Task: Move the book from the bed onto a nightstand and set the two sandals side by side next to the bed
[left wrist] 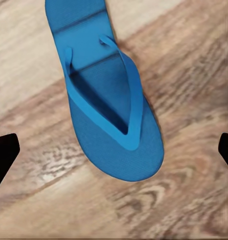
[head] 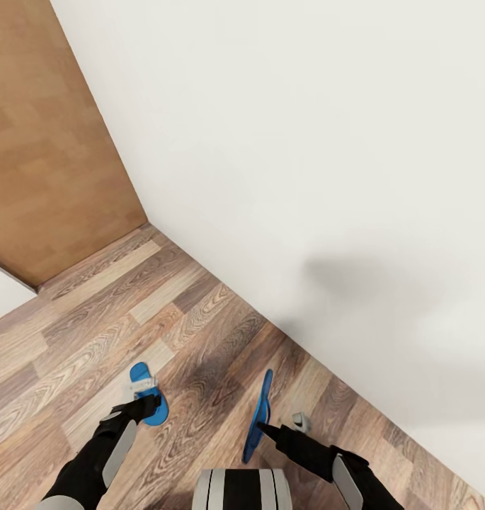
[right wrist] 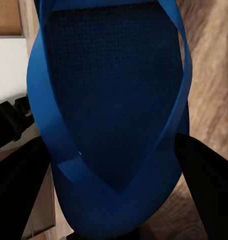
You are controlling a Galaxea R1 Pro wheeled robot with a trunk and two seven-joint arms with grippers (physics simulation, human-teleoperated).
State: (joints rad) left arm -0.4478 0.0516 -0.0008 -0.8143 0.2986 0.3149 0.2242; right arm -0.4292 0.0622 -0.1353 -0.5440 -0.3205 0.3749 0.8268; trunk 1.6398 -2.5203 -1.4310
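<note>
Head view, right hand point(head: 265, 427) gripping edge-up sandal point(head: 258, 414), left hand point(head: 144, 411) open over flat sandal point(head: 144, 389)

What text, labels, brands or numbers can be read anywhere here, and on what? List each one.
None: no readable text in any view.
Left sandal: plain blue, no brand or print.
Right sandal: plain blue sole and straps, no marking.
Floor: wood grain, no lettering.
Wall: blank white.
Wooden panel: no sign or label.
Left gripper and right gripper: no visible lettering.

One sandal point(head: 147, 401) lies flat on the floor point(head: 79, 340), the other sandal point(head: 258, 416) right of it, on edge.
</note>
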